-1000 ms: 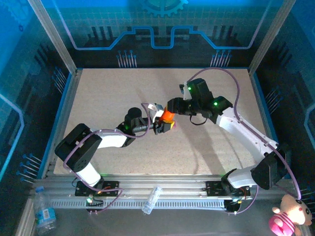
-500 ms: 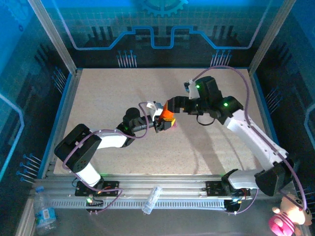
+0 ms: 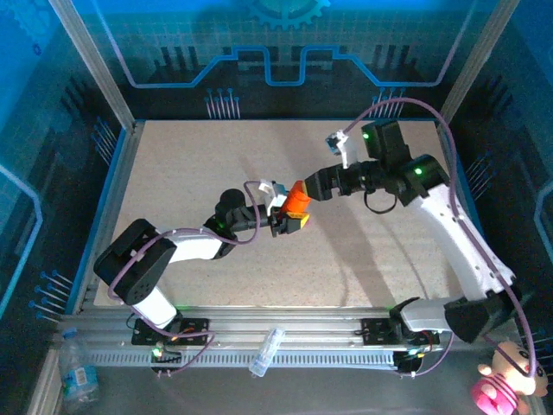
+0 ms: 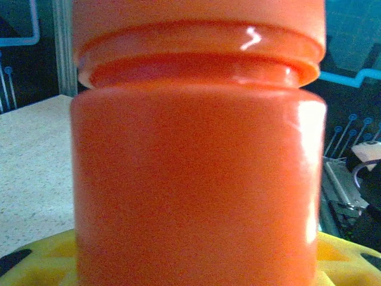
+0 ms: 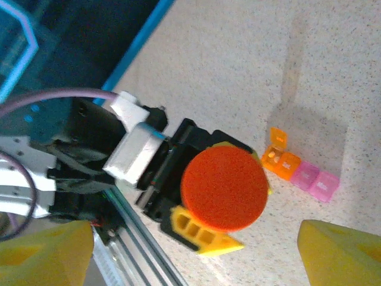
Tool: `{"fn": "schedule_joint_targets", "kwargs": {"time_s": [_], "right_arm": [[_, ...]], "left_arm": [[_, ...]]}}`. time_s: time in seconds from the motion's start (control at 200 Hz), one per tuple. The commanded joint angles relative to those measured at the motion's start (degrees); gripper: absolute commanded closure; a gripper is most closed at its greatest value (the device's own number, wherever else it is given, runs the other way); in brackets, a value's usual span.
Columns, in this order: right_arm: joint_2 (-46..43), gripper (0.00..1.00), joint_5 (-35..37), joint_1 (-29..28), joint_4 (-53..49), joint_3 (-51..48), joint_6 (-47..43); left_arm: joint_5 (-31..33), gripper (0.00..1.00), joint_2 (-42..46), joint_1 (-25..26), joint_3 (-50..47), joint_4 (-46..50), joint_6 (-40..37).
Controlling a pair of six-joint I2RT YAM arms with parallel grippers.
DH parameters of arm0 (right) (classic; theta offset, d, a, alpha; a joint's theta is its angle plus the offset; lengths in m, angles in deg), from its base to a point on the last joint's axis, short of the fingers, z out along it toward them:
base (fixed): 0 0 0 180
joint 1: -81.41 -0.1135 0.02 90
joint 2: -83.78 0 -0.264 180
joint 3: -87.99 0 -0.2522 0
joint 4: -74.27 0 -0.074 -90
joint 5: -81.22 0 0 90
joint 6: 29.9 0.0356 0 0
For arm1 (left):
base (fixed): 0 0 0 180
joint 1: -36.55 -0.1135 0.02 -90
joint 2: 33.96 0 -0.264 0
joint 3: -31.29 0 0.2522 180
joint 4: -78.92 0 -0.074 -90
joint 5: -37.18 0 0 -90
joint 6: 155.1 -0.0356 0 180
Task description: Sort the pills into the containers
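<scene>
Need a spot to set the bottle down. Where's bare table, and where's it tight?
Bare: far-left table, between the blue rim and the left arm; also the near stretch between the right arm and the front rail. Tight: the centre, where the bottle in the left pincer, the open right pincer and the pill box sit close together.

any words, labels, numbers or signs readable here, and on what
No text can be read.
The orange bottle shows no label.
The pill box has no marks I can make out.
The water bottle has a label, too small to read.
</scene>
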Motion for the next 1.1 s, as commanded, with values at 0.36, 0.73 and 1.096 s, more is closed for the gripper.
{"fn": "schedule_joint_targets", "kwargs": {"time_s": [0.36, 0.73, 1.096], "right_arm": [[7.03, 0.17, -4.62, 0.09, -7.66, 3.93, -9.80], [7.82, 0.25, -5.31, -0.92, -6.25, 2.86, -9.22], [8.20, 0.40, -5.97, -1.46, -5.09, 2.03, -8.56]], "left_arm": [[-6.34, 1.00, 3.31, -0.16, 2.05, 1.77, 1.15], [-6.54, 1.00, 2.74, -0.13, 2.27, 1.71, 1.53], [-6.48, 1.00, 2.45, -0.14, 2.58, 1.40, 2.11]]}}
